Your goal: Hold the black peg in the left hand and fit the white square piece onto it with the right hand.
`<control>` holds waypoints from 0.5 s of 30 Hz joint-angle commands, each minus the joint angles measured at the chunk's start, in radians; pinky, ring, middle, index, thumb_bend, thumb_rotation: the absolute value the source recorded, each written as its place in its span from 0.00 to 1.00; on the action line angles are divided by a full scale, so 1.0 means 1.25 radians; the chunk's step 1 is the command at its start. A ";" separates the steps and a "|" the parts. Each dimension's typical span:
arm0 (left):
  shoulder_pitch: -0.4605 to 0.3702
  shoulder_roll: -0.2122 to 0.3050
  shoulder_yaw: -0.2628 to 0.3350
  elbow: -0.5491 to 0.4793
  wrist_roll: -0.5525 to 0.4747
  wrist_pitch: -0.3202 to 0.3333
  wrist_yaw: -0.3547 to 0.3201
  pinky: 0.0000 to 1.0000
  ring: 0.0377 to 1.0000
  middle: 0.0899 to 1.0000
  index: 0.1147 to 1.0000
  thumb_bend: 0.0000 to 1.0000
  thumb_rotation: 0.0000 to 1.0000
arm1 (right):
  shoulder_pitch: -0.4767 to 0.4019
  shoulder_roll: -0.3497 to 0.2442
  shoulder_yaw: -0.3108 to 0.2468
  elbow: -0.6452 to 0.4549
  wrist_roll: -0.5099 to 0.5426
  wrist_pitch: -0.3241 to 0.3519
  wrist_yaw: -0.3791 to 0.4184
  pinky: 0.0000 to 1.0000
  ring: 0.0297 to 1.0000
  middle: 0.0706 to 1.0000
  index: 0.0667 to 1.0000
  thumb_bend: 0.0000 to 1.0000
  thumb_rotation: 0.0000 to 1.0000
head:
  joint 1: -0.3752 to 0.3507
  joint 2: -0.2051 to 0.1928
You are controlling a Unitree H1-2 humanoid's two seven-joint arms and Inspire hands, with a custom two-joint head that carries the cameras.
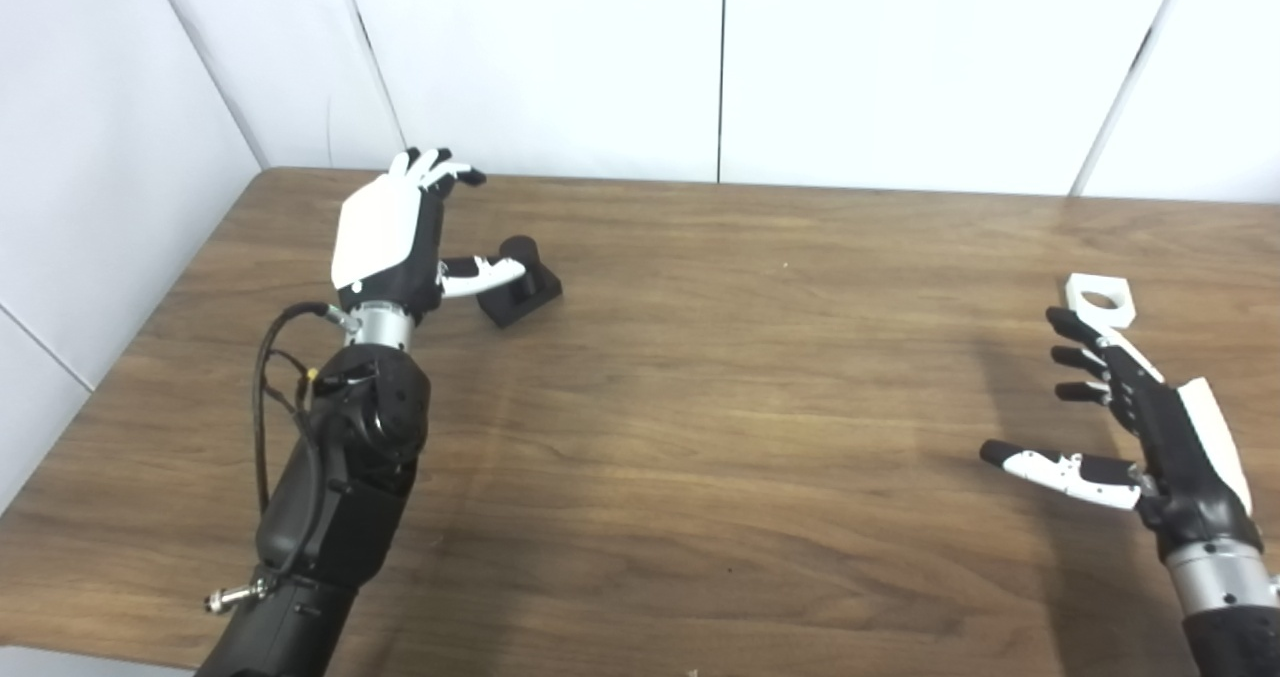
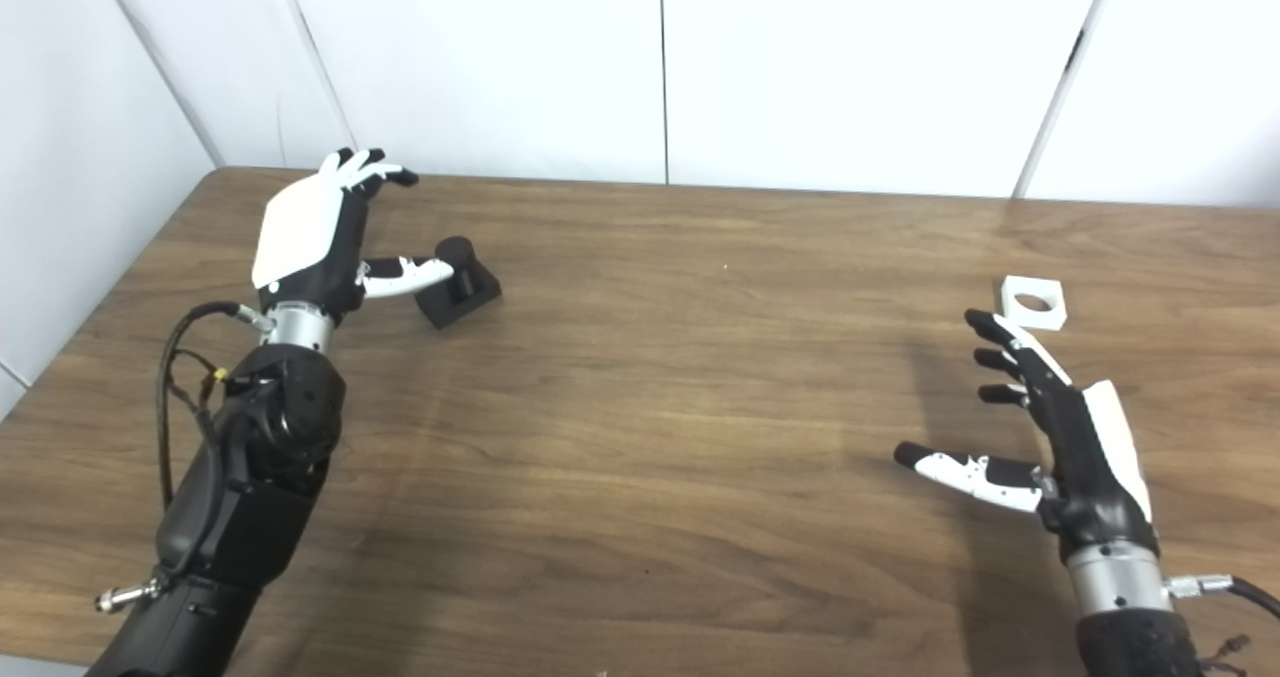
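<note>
Left hand [image 1: 385, 242], fingers spread and empty, sits just left of the black peg [image 1: 520, 282], thumb nearly touching; right hand [image 2: 1060, 427], also spread, is just short of the white square piece [image 2: 1033, 303].

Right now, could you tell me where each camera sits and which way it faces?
Left eye view: on the head, looking down at the table; both arms enter from below.
Right eye view: beside it, slightly to the right, facing the same way; same arms.
Shared: open left hand by the black peg, open right hand near the white square piece.
</note>
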 commanded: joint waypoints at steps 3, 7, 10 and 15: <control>-0.042 0.031 -0.011 0.001 0.028 0.035 -0.008 1.00 1.00 1.00 0.72 0.94 0.51 | -0.022 -0.006 -0.005 -0.038 -0.003 -0.009 -0.006 0.70 0.82 0.87 0.84 0.66 0.00 | -0.003 0.004; -0.041 0.029 -0.022 0.013 0.025 0.050 -0.014 1.00 1.00 1.00 0.70 0.98 0.53 | -0.020 -0.001 -0.004 -0.048 -0.007 0.007 -0.004 0.70 0.82 0.87 0.85 0.66 0.00 | -0.007 0.007; -0.041 0.030 -0.032 0.022 0.023 0.053 -0.013 1.00 1.00 1.00 0.68 0.99 0.55 | -0.020 -0.001 -0.002 -0.052 -0.010 0.012 -0.003 0.70 0.82 0.87 0.85 0.65 0.00 | -0.007 0.007; -0.040 0.029 -0.041 0.038 0.016 0.050 -0.005 1.00 1.00 1.00 0.65 0.99 0.55 | -0.022 -0.002 -0.002 -0.050 -0.010 0.010 -0.007 0.70 0.82 0.86 0.84 0.65 0.00 | -0.009 0.008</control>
